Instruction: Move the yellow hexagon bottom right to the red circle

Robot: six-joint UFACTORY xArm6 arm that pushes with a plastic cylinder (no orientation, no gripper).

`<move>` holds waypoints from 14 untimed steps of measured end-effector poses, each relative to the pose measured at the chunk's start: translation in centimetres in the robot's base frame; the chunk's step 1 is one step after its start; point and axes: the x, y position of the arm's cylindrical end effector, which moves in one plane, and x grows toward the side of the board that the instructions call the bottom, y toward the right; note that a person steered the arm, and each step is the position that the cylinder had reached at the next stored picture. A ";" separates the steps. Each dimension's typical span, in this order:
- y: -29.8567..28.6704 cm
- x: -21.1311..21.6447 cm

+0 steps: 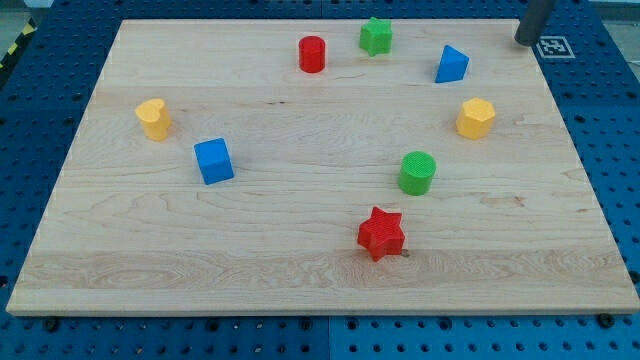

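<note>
The yellow hexagon (476, 118) sits on the wooden board at the view's right. The red circle (312, 54), a short red cylinder, stands near the view's top, left of centre. My rod enters at the view's top right corner and its tip (524, 42) rests near the board's top right edge, above and to the right of the yellow hexagon and well apart from it. A blue triangle (452, 64) lies between the tip and the red circle.
A green star (376, 37) stands right of the red circle. A green circle (417, 172) and a red star (381, 233) lie lower centre-right. A blue cube (213, 161) and a yellow heart (153, 118) are at the left. The board (300, 290) lies on blue pegboard.
</note>
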 end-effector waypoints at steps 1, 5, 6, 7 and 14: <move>-0.9 0.0; -7.4 0.4; -7.4 0.4; -8.0 0.4; -3.6 8.2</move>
